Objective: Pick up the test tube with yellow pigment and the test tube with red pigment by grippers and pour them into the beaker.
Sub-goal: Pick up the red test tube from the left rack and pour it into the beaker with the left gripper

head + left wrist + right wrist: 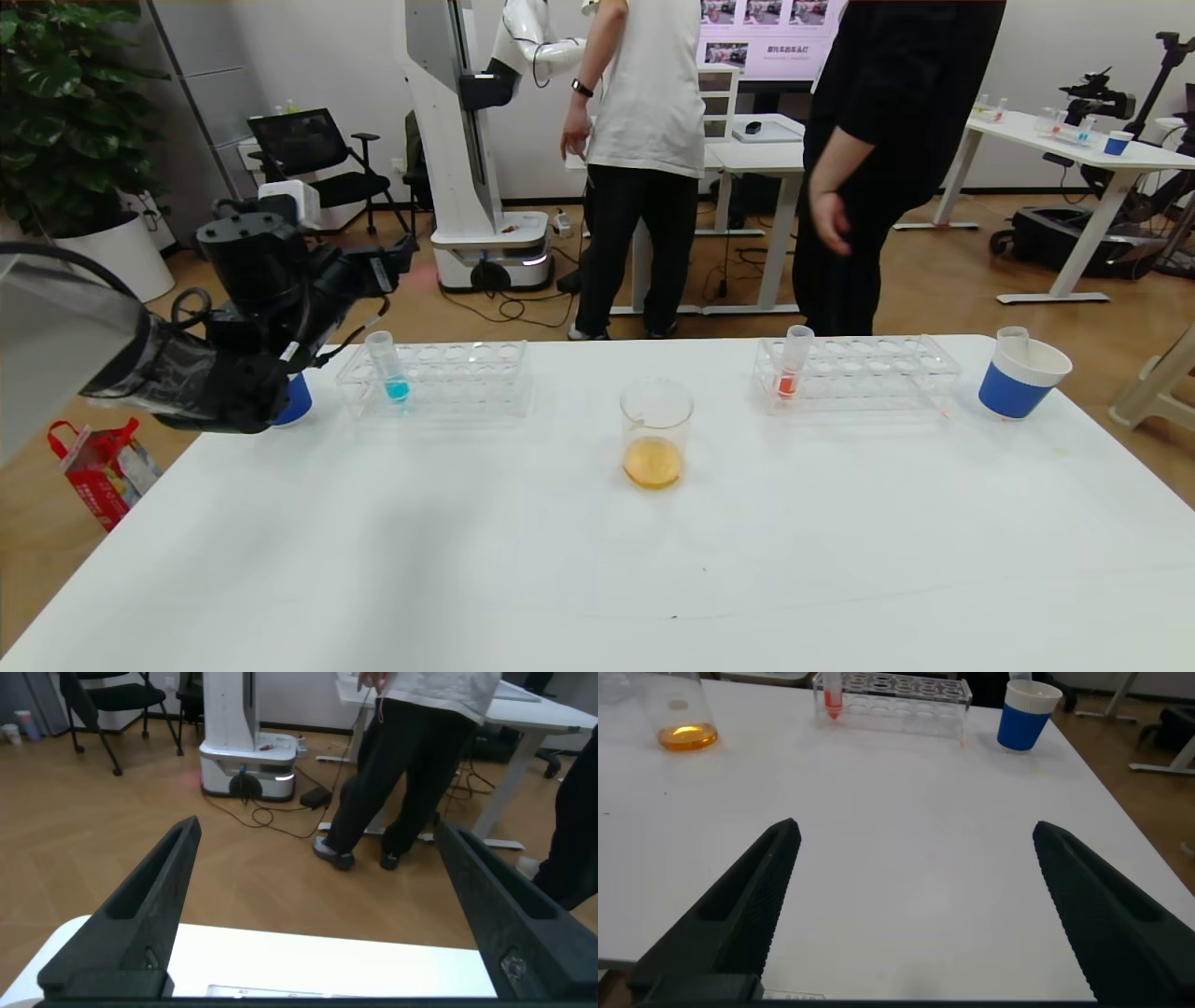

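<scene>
Beaker (656,432), clear with a pouring lip, stands on the white table (597,560) holding a shallow layer of orange liquid. Left claw (318,905), fingers spread and empty, hovers over the table's far left edge, well apart from the beaker. Right claw (915,905), likewise released, hangs above bare table; beaker (684,714), tube with red liquid (832,694) in its rack (896,693) and blue paper cup (1026,715) lie beyond it.

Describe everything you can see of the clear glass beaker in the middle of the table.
The clear, colourless cylindrical beaker stands upright on the white table, between the two clear tube racks and nearer the robot. It has a pouring lip at its rim and holds a shallow layer of orange-yellow liquid at the bottom. Nothing but the table touches it.
</scene>
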### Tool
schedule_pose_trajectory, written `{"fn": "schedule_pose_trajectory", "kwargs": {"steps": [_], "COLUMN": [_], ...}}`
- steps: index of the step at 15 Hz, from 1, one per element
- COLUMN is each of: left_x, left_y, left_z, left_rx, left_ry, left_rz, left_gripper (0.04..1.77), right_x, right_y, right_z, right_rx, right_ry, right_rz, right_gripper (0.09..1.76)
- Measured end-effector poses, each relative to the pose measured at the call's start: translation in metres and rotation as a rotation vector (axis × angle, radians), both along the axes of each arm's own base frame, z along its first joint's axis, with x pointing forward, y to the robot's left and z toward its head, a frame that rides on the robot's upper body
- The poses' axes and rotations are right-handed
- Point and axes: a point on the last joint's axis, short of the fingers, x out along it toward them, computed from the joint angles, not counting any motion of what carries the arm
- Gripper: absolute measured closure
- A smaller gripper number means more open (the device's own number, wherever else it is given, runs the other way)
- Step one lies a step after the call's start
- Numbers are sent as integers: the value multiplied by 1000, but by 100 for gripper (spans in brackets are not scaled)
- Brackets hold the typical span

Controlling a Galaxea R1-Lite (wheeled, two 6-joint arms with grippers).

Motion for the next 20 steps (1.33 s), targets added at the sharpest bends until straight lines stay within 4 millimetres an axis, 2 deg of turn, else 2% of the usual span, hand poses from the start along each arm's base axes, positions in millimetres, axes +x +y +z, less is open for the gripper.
{"fn": "schedule_pose_trajectory", "kwargs": {"steps": [2, 4, 6, 8, 10, 12, 14, 17, 20], "left_x": [-4, -13, -31, -59, -96, -143, -191, -266, -340], "left_y": [-11, -14, -14, -13, -12, -10, -7, 2, 12], "left_z": [9, 25, 53, 85, 118, 145, 162, 167, 156], "left_rx": [8, 18, 23, 39, 70, 103, 133, 158, 173], "left_ry": [-13, -15, -26, -41, -52, -58, -55, -13, 86], "left_rz": [-21, -27, -31, -34, -36, -42, -45, -48, -31], "left_gripper": [8, 8, 8, 8, 8, 8, 8, 8, 8], "right_x": [0, 0, 0, 0, 0, 0, 0, 0, 0], "right_y": [0, 0, 0, 0, 0, 0, 0, 0, 0], "right_z": [0, 0, 0, 0, 0, 0, 0, 0, 0], "right_rx": [0, 0, 0, 0, 0, 0, 0, 0, 0], "right_ry": [0, 0, 0, 0, 0, 0, 0, 0, 0], "right_rz": [0, 0, 0, 0, 0, 0, 0, 0, 0], "right_gripper": [11, 11, 11, 11, 11, 11, 11, 11, 11]}}
